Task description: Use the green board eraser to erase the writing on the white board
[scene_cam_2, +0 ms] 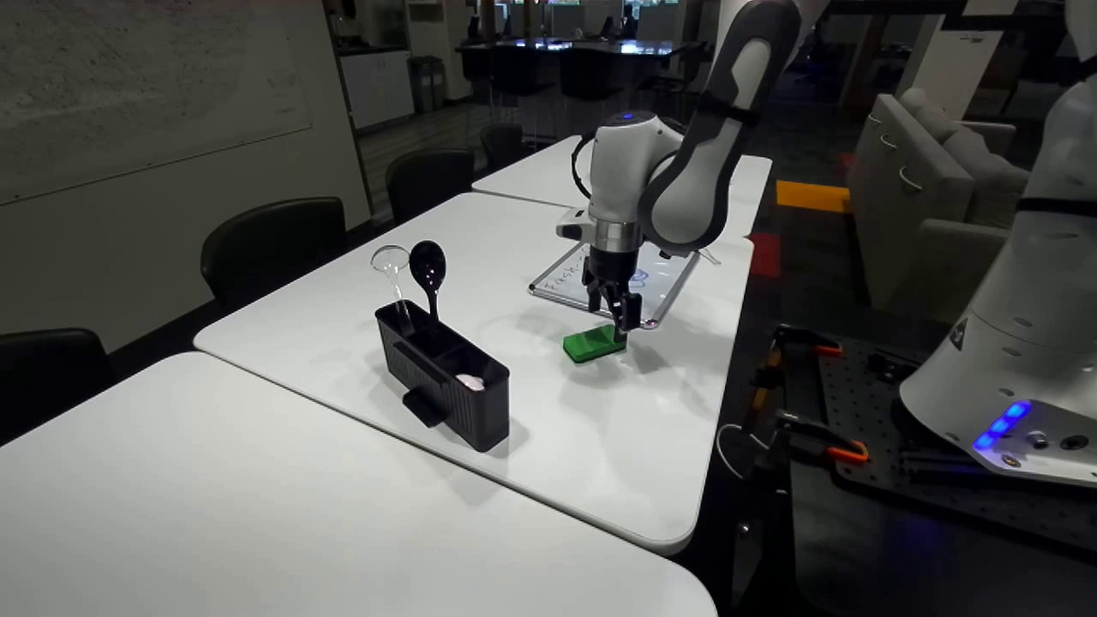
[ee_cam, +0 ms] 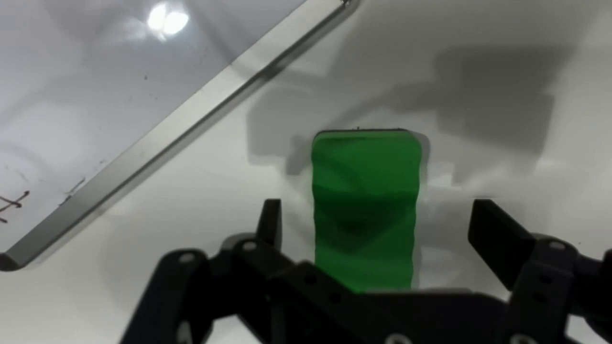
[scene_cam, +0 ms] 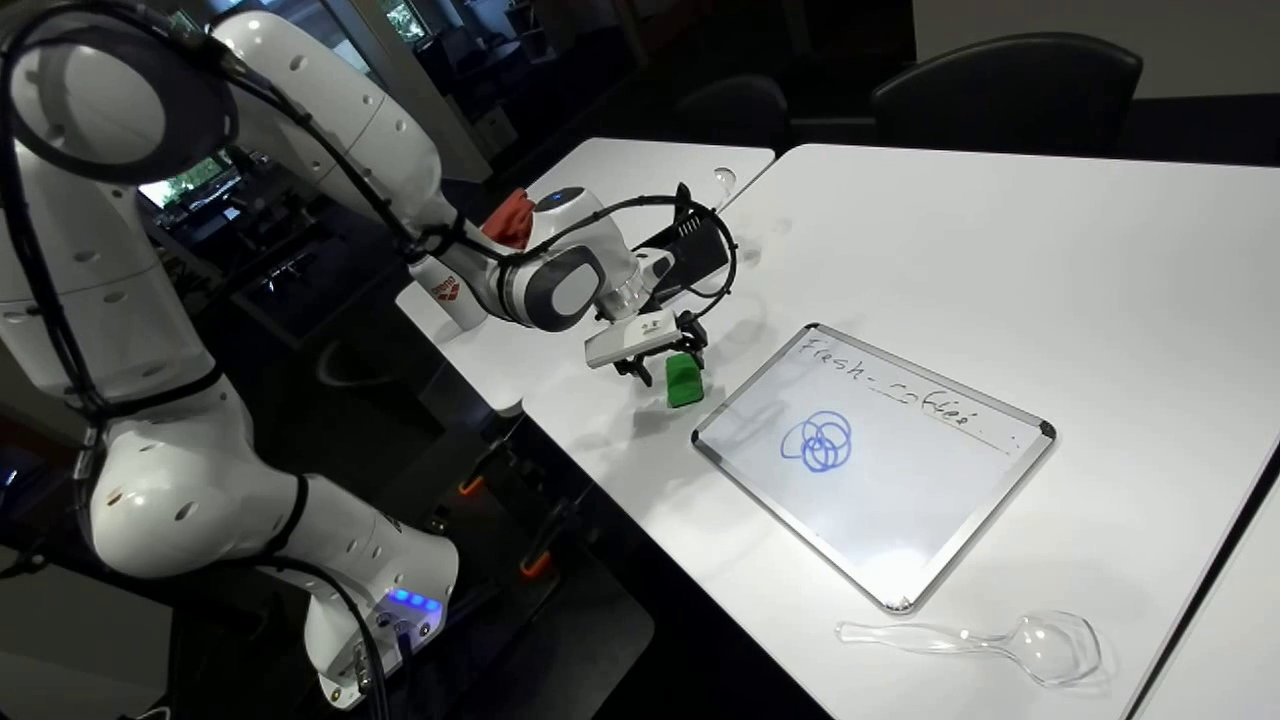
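Observation:
The green board eraser (scene_cam: 685, 381) (scene_cam_2: 591, 344) lies flat on the white table beside the white board. In the wrist view, the eraser (ee_cam: 366, 167) sits between the two fingers, with space on each side. My gripper (scene_cam: 668, 364) (scene_cam_2: 614, 315) (ee_cam: 375, 217) is open, above the eraser and holding nothing. The white board (scene_cam: 920, 510) has a silver frame and black corners. It bears a blue looped doodle (scene_cam: 820, 442) and a line of dark handwritten text (scene_cam: 900, 390). The wrist view shows only part of the board (ee_cam: 95, 105) and the start of the text (ee_cam: 13, 200).
A black divided holder (scene_cam_2: 446, 377) with a black spoon (scene_cam_2: 428, 270) and a clear spoon (scene_cam_2: 392, 261) stands on the table near the eraser. A clear ladle (scene_cam: 980, 643) lies beside the board's far end. The table edge (scene_cam: 640, 500) runs along the robot's side.

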Robot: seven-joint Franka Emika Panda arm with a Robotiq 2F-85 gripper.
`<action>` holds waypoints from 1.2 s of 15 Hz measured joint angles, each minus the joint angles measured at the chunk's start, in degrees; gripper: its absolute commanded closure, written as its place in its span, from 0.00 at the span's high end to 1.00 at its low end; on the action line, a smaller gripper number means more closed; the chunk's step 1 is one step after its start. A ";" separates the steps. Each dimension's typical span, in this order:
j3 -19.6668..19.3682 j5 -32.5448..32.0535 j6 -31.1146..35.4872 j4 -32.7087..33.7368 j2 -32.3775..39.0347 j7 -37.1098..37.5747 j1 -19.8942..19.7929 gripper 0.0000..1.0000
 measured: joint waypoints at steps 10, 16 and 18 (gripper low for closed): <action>-2.35 -7.64 1.76 2.34 3.67 8.30 3.14 1.00; -2.52 -9.58 5.32 3.12 5.46 9.43 3.43 1.00; -2.54 -9.58 5.83 3.35 6.06 9.48 3.41 1.00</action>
